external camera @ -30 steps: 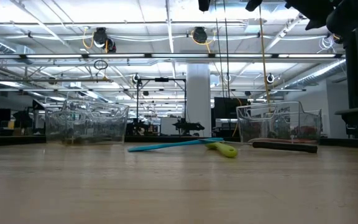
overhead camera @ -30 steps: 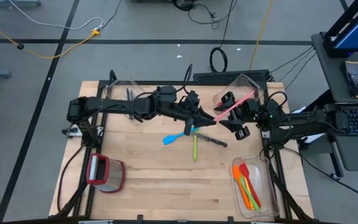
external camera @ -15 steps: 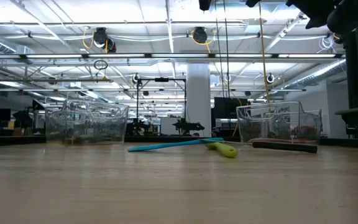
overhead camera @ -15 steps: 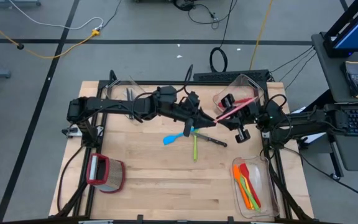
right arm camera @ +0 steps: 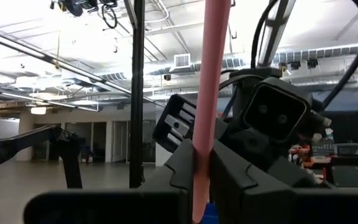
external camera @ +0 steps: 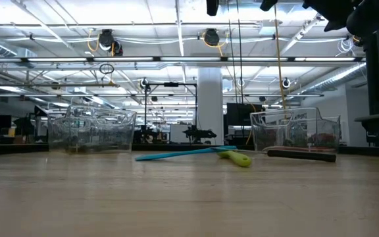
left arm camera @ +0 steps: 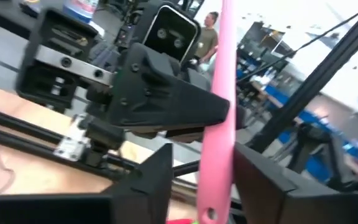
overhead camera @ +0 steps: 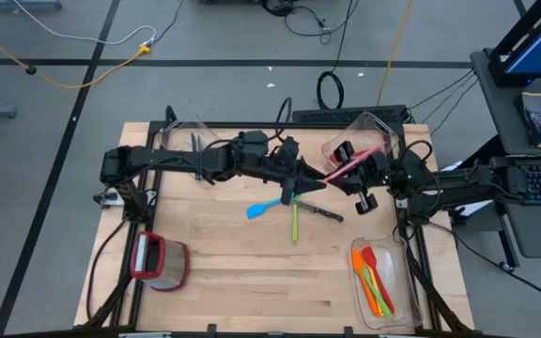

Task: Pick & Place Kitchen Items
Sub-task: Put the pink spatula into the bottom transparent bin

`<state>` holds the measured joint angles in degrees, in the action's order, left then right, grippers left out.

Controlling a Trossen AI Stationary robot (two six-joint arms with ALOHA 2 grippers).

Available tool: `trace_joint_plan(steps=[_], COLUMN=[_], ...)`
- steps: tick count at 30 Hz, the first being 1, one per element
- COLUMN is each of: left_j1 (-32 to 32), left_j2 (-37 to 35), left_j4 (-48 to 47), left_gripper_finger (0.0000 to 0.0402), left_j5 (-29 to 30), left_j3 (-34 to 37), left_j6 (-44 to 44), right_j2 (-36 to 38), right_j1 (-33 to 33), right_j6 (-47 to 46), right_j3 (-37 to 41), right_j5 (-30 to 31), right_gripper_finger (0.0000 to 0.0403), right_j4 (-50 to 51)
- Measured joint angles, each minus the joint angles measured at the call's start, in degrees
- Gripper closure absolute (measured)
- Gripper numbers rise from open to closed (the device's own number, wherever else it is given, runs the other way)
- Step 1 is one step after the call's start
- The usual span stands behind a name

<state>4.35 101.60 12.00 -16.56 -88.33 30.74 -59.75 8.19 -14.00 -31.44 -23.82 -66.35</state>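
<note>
- High view: the left end effector (overhead camera: 301, 184) and right end effector (overhead camera: 344, 175) meet above the counter (overhead camera: 233, 272) at about 1 o'clock of its middle, a pink utensil (overhead camera: 354, 161) between them. A blue spatula (overhead camera: 263, 208), green utensil (overhead camera: 295, 223) and knife (overhead camera: 317, 211) lie below.
- Low view: blue spatula and knife lie flat.
- Left wrist view: its fingers (left arm camera: 154, 180) stand apart around the pink handle.
- Right wrist view: its fingers (right arm camera: 182, 163) clamp the pink handle.
</note>
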Motion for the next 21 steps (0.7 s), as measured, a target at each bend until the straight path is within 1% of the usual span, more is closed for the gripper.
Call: trace_joint_plan(steps=[3,6,9,11,13,16,19,21], left_j1=[0.4,1.3,2.7,3.8,4.8,6.8,8.7,9.9], left_j2=[0.0,0.0,0.1,-0.2,-0.5,-1.2,-1.5,-1.9], left_j4=[-2.3,-4.5,-6.4,-8.5,-11.7,-19.0,-25.7,-30.8], left_gripper_finger=[0.0201,0.0168,0.0144,0.0132,0.0124,0.0118,0.0117,0.0117], left_j5=[0.4,0.1,-2.5,-3.9,-4.3,-4.3,-1.1,1.3], left_j3=[0.0,0.0,0.1,0.1,0.1,0.1,0.1,0.1], left_j6=[-3.6,-6.3,-7.1,-6.8,-7.4,-8.0,-9.4,-10.0], right_j2=[0.5,2.1,4.8,6.6,8.5,11.7,15.5,17.9], right_j1=[0.0,0.0,0.1,0.1,0.1,0.1,0.1,0.1], right_j6=[0.0,1.6,4.1,5.3,6.1,6.2,5.5,2.3], right_j3=[0.0,0.0,0.0,0.0,0.0,0.0,0.0,0.0], right_j5=[0.8,3.9,7.9,9.9,10.5,12.7,16.3,18.3], right_gripper_finger=[0.0382,0.0382,0.0382,0.0382,0.0382,0.0382,0.0382,0.0382], right_j4=[1.5,5.9,11.4,14.3,16.5,19.7,26.5,31.4])
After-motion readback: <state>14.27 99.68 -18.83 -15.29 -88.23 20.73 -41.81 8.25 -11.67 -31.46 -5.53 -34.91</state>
